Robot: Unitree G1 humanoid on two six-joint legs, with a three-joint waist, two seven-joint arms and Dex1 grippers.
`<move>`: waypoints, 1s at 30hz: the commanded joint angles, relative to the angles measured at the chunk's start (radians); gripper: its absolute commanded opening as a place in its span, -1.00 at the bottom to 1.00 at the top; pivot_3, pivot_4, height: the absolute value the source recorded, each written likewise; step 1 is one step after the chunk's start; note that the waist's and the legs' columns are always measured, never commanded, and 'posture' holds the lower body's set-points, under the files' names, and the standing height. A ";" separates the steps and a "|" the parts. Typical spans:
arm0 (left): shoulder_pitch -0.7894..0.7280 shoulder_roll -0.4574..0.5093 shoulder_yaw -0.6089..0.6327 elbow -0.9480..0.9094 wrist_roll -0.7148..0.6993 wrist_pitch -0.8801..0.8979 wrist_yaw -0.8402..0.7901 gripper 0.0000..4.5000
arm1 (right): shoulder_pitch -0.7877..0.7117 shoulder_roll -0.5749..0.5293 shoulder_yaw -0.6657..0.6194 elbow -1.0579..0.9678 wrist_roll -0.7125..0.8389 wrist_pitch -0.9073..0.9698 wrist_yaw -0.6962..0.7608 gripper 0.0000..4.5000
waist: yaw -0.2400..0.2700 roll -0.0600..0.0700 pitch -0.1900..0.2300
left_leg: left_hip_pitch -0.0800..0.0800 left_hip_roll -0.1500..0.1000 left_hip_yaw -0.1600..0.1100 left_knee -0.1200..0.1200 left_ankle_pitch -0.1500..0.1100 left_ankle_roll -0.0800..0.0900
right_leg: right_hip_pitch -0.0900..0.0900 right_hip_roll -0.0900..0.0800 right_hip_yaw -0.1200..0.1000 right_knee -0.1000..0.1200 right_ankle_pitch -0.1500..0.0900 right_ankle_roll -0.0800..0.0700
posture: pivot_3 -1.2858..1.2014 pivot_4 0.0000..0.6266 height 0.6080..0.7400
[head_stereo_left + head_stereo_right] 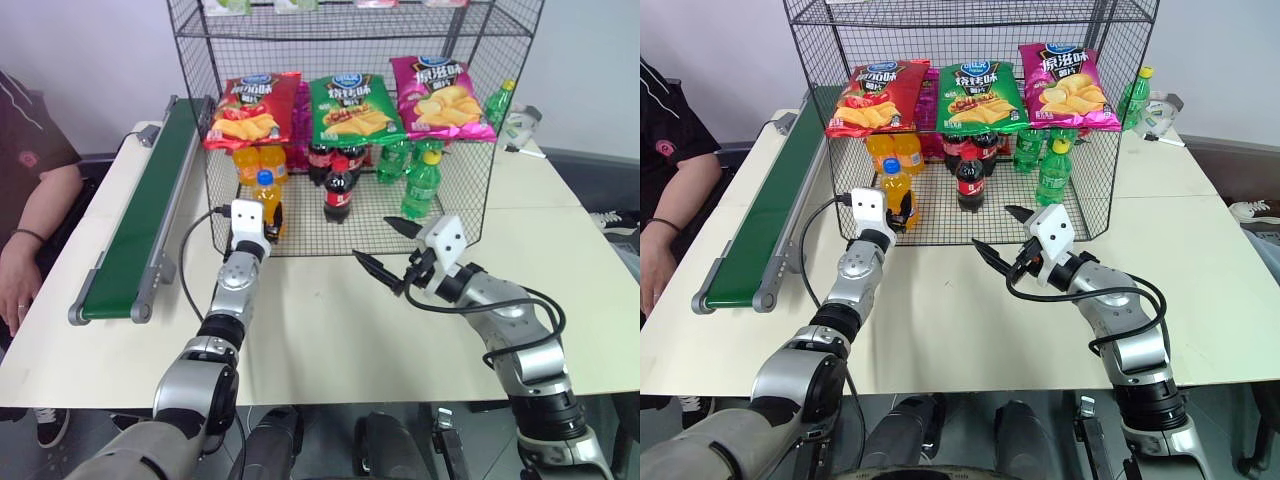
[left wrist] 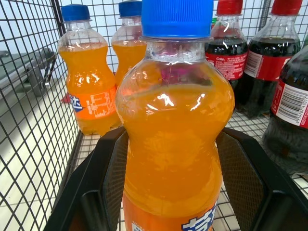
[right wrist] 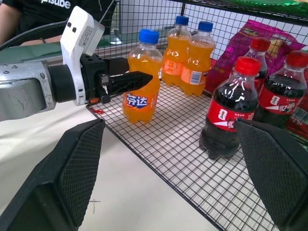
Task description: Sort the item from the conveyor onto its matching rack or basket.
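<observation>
The item, a small orange soda bottle (image 1: 266,200) with a blue cap, stands upright on the wire floor at the front left of the black mesh basket (image 1: 310,236). My left gripper (image 1: 268,224) is shut on its waist, one black finger on each side (image 2: 108,163). The right wrist view shows this grip from the side (image 3: 126,81). My right gripper (image 1: 385,248) hovers open above the table just in front of the basket's right half, holding nothing. The dark-green conveyor (image 1: 140,220) runs along the table's left side with nothing on its belt.
Two more orange bottles (image 1: 250,160) stand behind the held one, cola bottles (image 1: 338,190) in the middle, green bottles (image 1: 422,185) on the right. Chip bags (image 1: 350,110) lean on the shelf above. A person (image 1: 30,200) sits left of the conveyor.
</observation>
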 commanded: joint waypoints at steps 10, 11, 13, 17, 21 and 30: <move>-0.016 0.000 0.026 -0.030 -0.021 0.026 -0.038 0.33 | -0.015 0.003 -0.001 -0.057 0.006 -0.003 -0.011 1.00 | 0.000 0.000 0.000 | 0.000 0.000 0.000 0.000 0.000 0.000 | 0.000 0.000 0.000 0.000 0.000 0.000 | 0.03 -0.52 1.00; -0.015 -0.002 0.029 -0.034 -0.028 0.033 -0.047 0.49 | -0.015 0.003 -0.001 -0.058 0.006 -0.003 -0.011 1.00 | 0.000 0.000 0.000 | 0.000 0.000 0.000 0.000 0.000 0.000 | 0.000 0.000 0.000 0.000 0.000 0.000 | 0.03 -0.52 1.00; -0.012 -0.001 0.033 -0.037 -0.022 0.032 -0.026 0.83 | -0.015 0.003 0.000 -0.060 0.007 -0.001 -0.012 1.00 | 0.000 0.000 0.000 | 0.000 0.000 0.000 0.000 0.000 0.000 | 0.000 0.000 0.000 0.001 0.000 0.000 | 0.03 -0.52 1.00; -0.006 0.001 0.035 -0.054 -0.030 0.062 -0.046 0.99 | -0.017 0.001 -0.001 -0.062 0.009 0.004 -0.013 1.00 | 0.000 0.000 0.000 | 0.000 0.000 0.000 0.000 0.000 0.000 | 0.000 0.000 0.000 0.001 0.000 0.000 | 0.03 -0.52 1.00; 0.023 -0.001 0.040 -0.123 -0.054 0.078 -0.079 0.99 | -0.017 0.000 -0.002 -0.065 0.010 0.007 -0.013 1.00 | -0.001 0.000 0.000 | 0.000 0.000 0.000 0.000 0.000 0.000 | 0.000 0.000 0.000 0.001 0.000 0.000 | 0.03 -0.52 1.00; 0.226 0.038 0.037 -0.565 -0.085 0.229 -0.119 0.99 | 0.000 -0.003 -0.007 -0.087 0.014 0.023 -0.013 1.00 | -0.002 0.000 0.000 | 0.000 0.000 0.000 0.000 0.000 0.000 | 0.000 0.000 0.001 0.001 0.000 0.000 | 0.03 -0.52 1.00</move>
